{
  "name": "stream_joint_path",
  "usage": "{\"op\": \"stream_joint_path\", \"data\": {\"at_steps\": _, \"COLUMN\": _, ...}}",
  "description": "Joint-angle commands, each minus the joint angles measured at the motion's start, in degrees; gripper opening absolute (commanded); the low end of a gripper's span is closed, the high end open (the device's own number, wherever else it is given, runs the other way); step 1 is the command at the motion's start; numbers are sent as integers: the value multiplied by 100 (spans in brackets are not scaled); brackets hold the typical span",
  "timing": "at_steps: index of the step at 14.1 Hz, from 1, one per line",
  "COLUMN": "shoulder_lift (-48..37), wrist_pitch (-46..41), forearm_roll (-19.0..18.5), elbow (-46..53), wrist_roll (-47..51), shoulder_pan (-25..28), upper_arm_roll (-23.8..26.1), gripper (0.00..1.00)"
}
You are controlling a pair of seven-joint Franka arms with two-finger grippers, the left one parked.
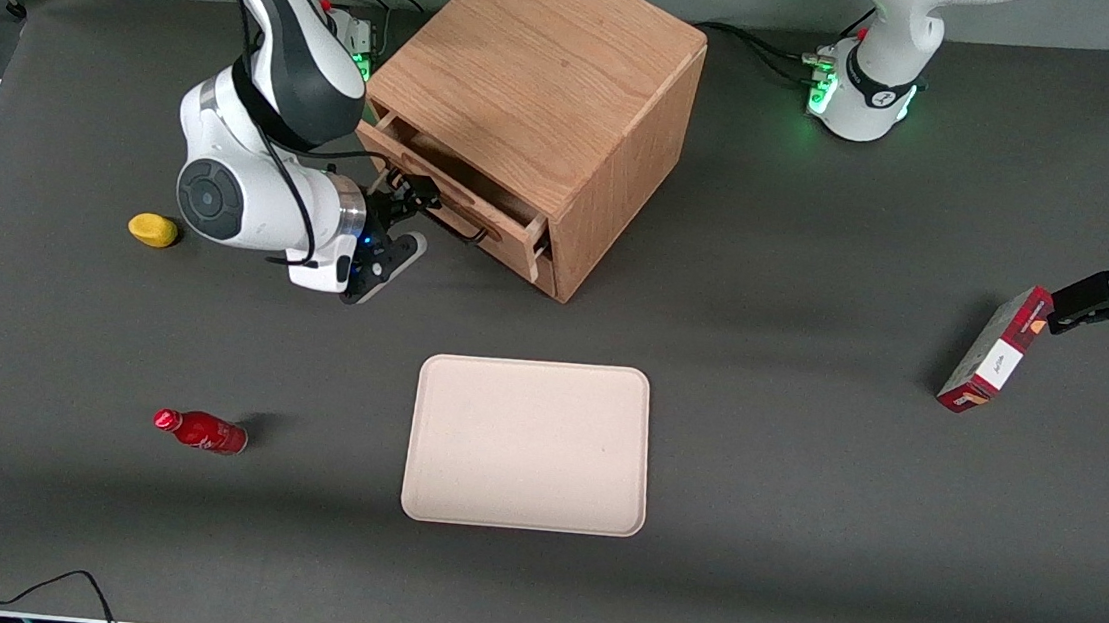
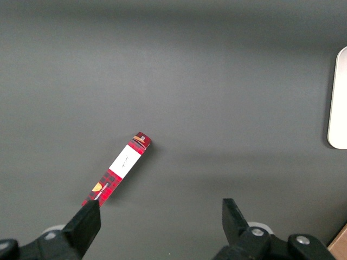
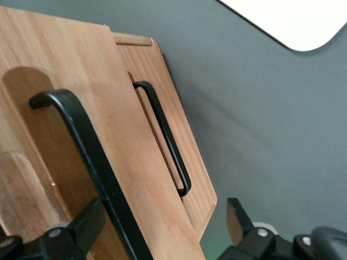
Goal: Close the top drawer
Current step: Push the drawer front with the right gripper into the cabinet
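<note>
The oak cabinet [image 1: 535, 79] stands at the back of the table. Its top drawer [image 1: 468, 214] is pulled partway out, so its inside shows from above. My right gripper [image 1: 406, 200] is at the drawer's front panel [image 3: 114, 114], high above the table and about level with it. It is open, with its fingers [image 3: 89, 219] wide apart on either side of the thin black bar handle [image 3: 89, 151] and part of the panel. The fingers do not clamp the handle. The second drawer [image 3: 157, 65], with a like black handle [image 3: 165, 135], sits further in than the top one.
A beige tray [image 1: 528, 445] lies nearer the front camera than the cabinet. A red bottle [image 1: 201, 431] and a yellow object [image 1: 152, 229] lie toward the working arm's end. A red box [image 1: 995, 350] stands toward the parked arm's end.
</note>
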Motion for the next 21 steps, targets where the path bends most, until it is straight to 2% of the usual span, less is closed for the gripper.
{"op": "stream_joint_path", "data": {"at_steps": 1, "shoulder_lift": -463, "wrist_pitch": 202, "forearm_roll": 405, "elbow": -544, "wrist_roll": 83, "shoulder_pan": -44, "upper_arm_roll": 128, "gripper": 100}}
{"op": "stream_joint_path", "data": {"at_steps": 12, "shoulder_lift": -622, "wrist_pitch": 238, "forearm_roll": 626, "elbow": -677, "wrist_roll": 144, "shoulder_pan": -44, "upper_arm_roll": 207, "gripper": 100}}
{"op": "stream_joint_path", "data": {"at_steps": 19, "shoulder_lift": -526, "wrist_pitch": -130, "forearm_roll": 512, "elbow": -28, "wrist_roll": 215, "shoulder_pan": -79, "upper_arm_roll": 155, "gripper": 100}}
{"op": "stream_joint_path", "data": {"at_steps": 21, "shoulder_lift": -543, "wrist_pitch": -472, "forearm_roll": 328, "elbow": 297, "wrist_roll": 215, "shoulder_pan": -79, "upper_arm_roll": 111, "gripper": 100}}
